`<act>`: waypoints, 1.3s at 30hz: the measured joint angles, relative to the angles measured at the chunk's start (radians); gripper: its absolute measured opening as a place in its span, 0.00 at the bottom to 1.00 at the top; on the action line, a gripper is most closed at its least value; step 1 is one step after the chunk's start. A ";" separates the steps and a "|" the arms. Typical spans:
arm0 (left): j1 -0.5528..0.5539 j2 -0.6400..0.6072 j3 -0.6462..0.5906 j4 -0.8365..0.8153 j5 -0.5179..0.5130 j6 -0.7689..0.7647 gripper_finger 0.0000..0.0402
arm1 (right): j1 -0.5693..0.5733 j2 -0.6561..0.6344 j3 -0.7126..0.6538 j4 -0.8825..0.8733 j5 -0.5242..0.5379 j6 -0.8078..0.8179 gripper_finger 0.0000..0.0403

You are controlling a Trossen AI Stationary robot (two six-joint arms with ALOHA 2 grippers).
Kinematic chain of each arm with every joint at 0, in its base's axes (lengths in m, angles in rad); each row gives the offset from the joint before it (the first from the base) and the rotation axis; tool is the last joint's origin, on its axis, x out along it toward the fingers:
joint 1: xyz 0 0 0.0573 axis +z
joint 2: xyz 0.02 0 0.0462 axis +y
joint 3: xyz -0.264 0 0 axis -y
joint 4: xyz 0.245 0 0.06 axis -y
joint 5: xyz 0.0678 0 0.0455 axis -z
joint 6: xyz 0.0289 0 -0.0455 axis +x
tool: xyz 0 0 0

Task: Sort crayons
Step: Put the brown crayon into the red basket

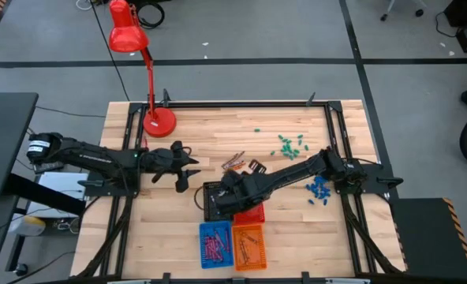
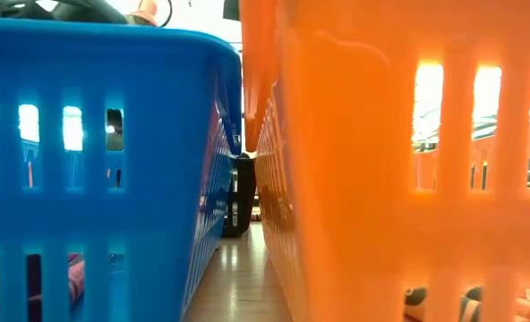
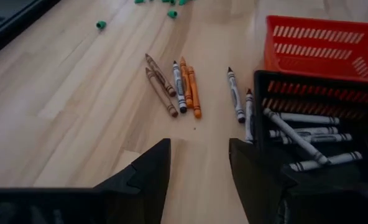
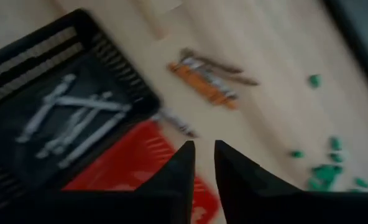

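The right tool [image 4: 202, 163], narrowly parted and empty, hovers over the red basket's [image 4: 131, 165] edge, bare wood beyond.

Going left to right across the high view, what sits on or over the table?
Red lamp base → left hand → loose crayons → green pieces → blue pieces. The baskets and the right hand overlap each other near the middle, so I leave them out.

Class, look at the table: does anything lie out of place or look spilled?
Yes. Several crayons lie loose on the table beside the black basket instead of in a basket. Small green pieces and blue pieces are scattered loose too.
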 joint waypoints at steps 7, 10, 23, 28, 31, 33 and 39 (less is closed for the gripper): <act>0.026 0.171 0.096 0.009 0.010 0.020 0.39 | -0.041 -0.134 -0.134 0.002 0.085 -0.029 0.10; 0.039 0.247 0.134 0.025 0.010 0.043 0.39 | -0.059 -0.203 -0.239 0.031 0.118 -0.036 0.09; 0.159 0.464 0.324 0.051 0.071 0.075 0.39 | -0.167 -0.472 -0.807 0.532 0.114 -0.293 0.08; 0.197 0.567 0.385 0.048 0.082 0.075 0.39 | -0.184 -0.574 -1.001 0.755 0.096 -0.345 0.08; 0.209 0.625 0.416 0.047 0.083 0.075 0.39 | -0.190 -0.632 -1.113 0.896 0.093 -0.370 0.08; 0.213 0.654 0.431 0.044 0.084 0.073 0.39 | -0.196 -0.664 -1.180 1.004 0.083 -0.399 0.08; 0.202 0.745 0.493 0.041 0.084 0.067 0.39 | -0.202 -0.718 -1.336 1.371 0.075 -0.527 0.08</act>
